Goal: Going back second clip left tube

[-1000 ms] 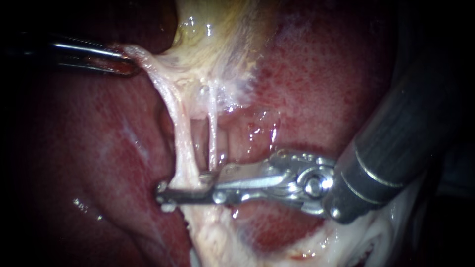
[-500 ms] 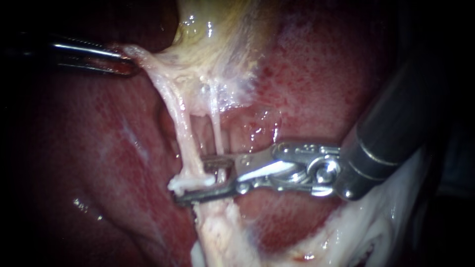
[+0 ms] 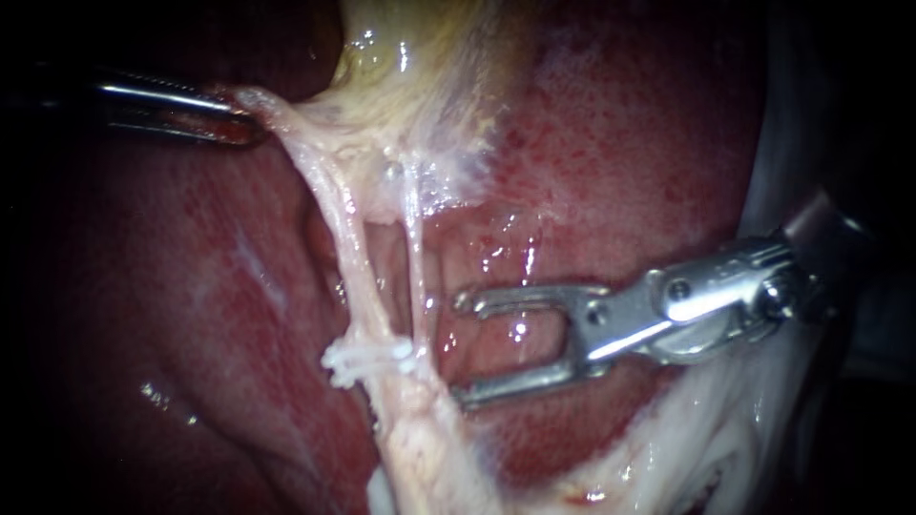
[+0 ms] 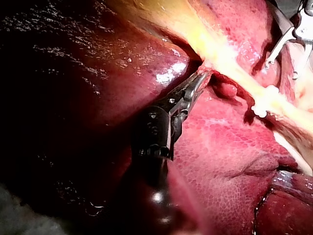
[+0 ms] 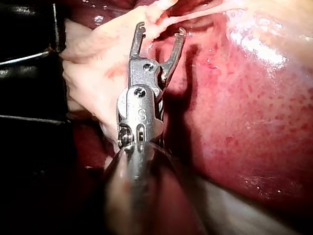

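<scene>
Although spread wide, holding nothing: right instrument's pincer [image 3: 463, 350], both tips aimed at the tubes, bare liver [image 3: 620, 153] showing through the gap. Same wide, empty spread of that pincer [image 5: 160, 30] in the right wrist view. Just beside the tips, the thin right tube [image 3: 412, 257]; next past it, the thicker left tube [image 3: 348, 238]. Clamped across the left tube low down, a white clip [image 3: 367, 358], one end jutting past the tube's far side; seen too in the left wrist view, clip [image 4: 261, 103] bright against the red. Further out, left instrument's pincer [image 3: 239, 122] closed tight on pale tissue [image 3: 277, 110] at the tubes' upper end, strands drawn taut from there down to the clip. Same closed grip plain from the left wrist camera, pincer [image 4: 199, 78] nipping the pale edge. Above all this, a yellowish sheen, probably the gallbladder [image 3: 420, 57], though too dim to be sure.
</scene>
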`<state>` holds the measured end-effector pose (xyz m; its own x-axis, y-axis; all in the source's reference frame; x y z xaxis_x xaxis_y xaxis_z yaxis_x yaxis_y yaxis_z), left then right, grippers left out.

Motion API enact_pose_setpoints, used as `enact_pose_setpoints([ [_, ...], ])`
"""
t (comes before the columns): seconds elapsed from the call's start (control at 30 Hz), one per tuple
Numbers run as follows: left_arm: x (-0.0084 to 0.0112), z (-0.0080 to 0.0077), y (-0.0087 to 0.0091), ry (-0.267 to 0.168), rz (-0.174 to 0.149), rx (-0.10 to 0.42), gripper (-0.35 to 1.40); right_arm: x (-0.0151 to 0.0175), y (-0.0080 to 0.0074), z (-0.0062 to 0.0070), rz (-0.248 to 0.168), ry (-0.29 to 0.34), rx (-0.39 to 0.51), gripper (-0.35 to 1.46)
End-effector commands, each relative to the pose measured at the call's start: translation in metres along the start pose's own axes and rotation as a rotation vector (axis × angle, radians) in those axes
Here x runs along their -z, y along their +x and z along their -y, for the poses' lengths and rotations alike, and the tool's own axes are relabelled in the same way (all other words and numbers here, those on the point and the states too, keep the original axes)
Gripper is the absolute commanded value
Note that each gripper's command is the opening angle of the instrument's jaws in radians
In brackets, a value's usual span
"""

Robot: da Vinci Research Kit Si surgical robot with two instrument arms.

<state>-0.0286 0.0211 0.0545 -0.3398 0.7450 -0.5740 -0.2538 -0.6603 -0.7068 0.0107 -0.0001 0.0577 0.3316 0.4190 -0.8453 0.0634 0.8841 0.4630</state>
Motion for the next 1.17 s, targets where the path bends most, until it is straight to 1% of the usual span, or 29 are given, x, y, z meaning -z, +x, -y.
enact_pose_setpoints([
  [0.03, 0.0, 0.0, 0.0, 0.003, -0.001, 0.0, -0.35, 0.0007, 0.0, -0.0002, 0.001, -0.007, 0.005, 0.5],
  [0.23, -0.0001, 0.0001, 0.0, 0.003, -0.001, 0.0, -0.35, 0.0046, 0.0009, -0.0017, 0.004, -0.038, 0.021, 0.5],
  [0.4, -0.0009, 0.0002, -0.0005, 0.009, -0.002, -0.003, -0.35, 0.0061, 0.0017, -0.002, 0.004, -0.042, 0.028, 0.5],
  [0.5, -0.002, 0.0006, -0.0012, 0.018, -0.004, -0.007, -0.35, 0.0062, 0.0018, -0.0019, 0.004, -0.041, 0.034, 0.5],
  [0.7, -0.0047, 0.0015, -0.0031, 0.01, 0.0, -0.019, -0.35, 0.0062, 0.0017, -0.0019, 0.004, -0.041, 0.034, 0.5],
  [0.8, -0.0054, 0.0017, -0.0037, 0.007, 0.004, -0.023, -0.35, 0.0062, 0.0017, -0.0018, 0.004, -0.041, 0.034, 0.5],
  [1.07, -0.0056, 0.0017, -0.0038, 0.005, 0.005, -0.024, -0.35, 0.0063, 0.0018, -0.0017, 0.004, -0.043, 0.034, 0.5],
  [1.17, -0.0055, 0.0017, -0.0037, 0.003, 0.005, -0.023, -0.35, 0.006, 0.0019, -0.0015, 0.002, -0.026, 0.035, 0.5],
])
